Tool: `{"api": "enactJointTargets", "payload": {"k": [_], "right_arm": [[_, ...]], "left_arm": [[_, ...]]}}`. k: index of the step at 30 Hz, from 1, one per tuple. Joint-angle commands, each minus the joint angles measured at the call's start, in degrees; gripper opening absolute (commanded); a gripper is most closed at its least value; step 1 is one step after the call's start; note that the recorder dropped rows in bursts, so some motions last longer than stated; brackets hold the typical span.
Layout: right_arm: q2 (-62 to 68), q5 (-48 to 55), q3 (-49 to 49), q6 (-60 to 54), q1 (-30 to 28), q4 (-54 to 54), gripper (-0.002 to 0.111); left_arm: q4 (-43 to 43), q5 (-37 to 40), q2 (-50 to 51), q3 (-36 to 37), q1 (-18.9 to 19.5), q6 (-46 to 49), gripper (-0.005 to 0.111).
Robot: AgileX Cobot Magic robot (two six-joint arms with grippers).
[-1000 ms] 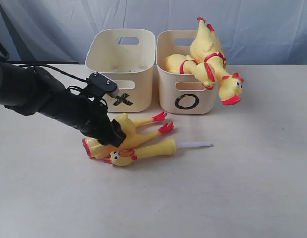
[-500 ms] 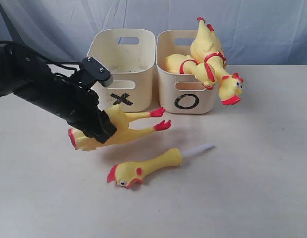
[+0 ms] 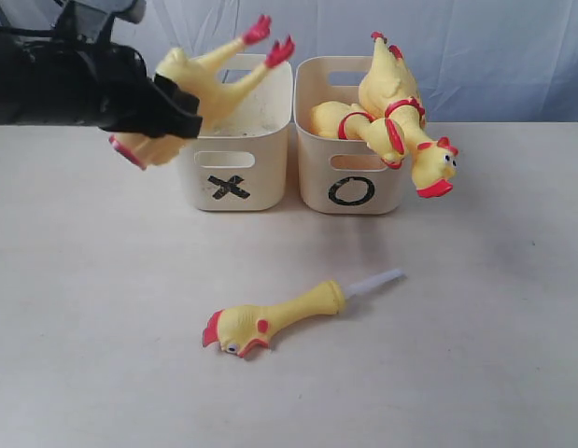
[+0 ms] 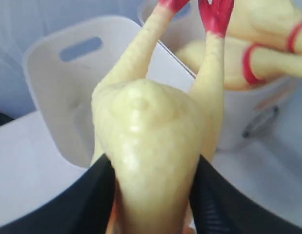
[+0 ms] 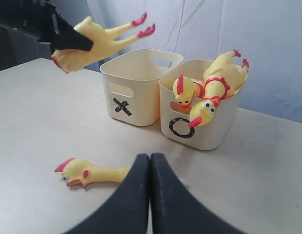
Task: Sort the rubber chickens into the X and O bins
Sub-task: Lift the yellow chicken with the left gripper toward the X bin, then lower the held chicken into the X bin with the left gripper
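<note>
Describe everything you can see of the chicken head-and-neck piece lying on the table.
The head-and-neck piece is yellow, soft-looking rubber with a red comb, a red beak, a red cheek patch and a dark eye. A thin white tube sticks out of the neck's cut end. It lies on its side on the pale table, in front of the X bin and O bin and apart from both. Only the table touches it.

The exterior view looks slightly down from the table's (image 3: pixel 475 373) near edge at the X bin (image 3: pixel 200 182) and O bin (image 3: pixel 317 187). The right wrist view sees both from low on the right; the left wrist view crowds the headless body (image 4: pixel 151 146).
</note>
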Motion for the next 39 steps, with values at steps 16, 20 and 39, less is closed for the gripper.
{"api": "enactJointTargets", "payload": {"k": [16, 20, 39], "right_arm": [[-0.3, -0.6, 0.3, -0.1, 0.1, -0.3, -0.001], [-0.3, -0.6, 0.3, -0.1, 0.1, -0.3, -0.001], [-0.3, -0.6, 0.3, -0.1, 3.0, -0.3, -0.001]], "left_arm": [[-4.8, -14.9, 5.5, -8.0, -0.2, -1.8, 0.0], [-2.0, -12.2, 9.3, -12.0, -0.2, -1.8, 0.0], [-5.3, -7.9, 22.9, -23.1, -0.2, -1.7, 0.0]]}}
